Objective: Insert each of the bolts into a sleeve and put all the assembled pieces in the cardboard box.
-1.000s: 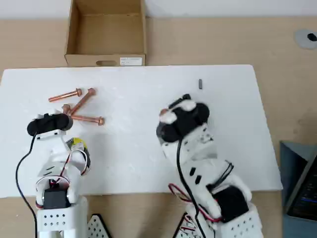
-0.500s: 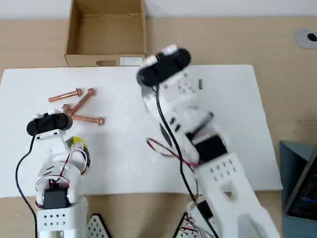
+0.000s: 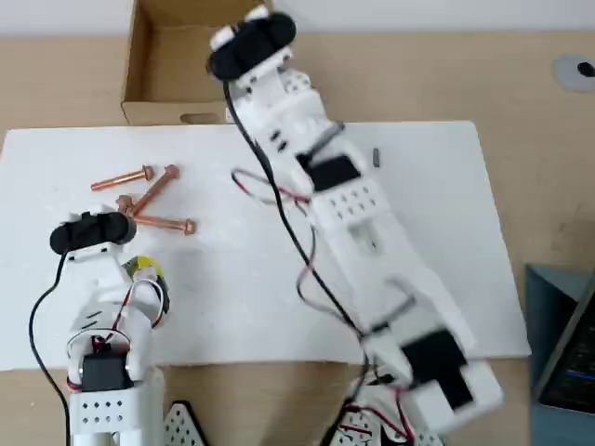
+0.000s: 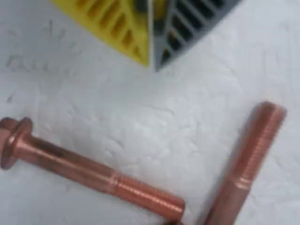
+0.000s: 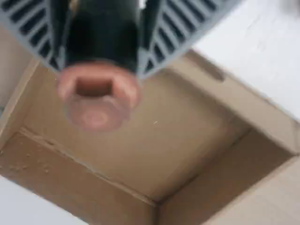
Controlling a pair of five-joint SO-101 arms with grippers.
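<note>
White board (image 3: 428,242) on table (image 3: 544,167). Right gripper (image 5: 99,58) over cardboard box (image 5: 187,140), clamped on sleeve (image 5: 101,33) with bolt (image 5: 97,96) inside. Left gripper (image 4: 151,58) fingers together above loose bolts (image 4: 93,173).

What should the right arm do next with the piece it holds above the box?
Probably open the right gripper and let the piece drop. It is shut on the assembled piece, which hangs right over the open cardboard box, with bare box floor below it and the walls all around, so a release here should land it inside.
</note>
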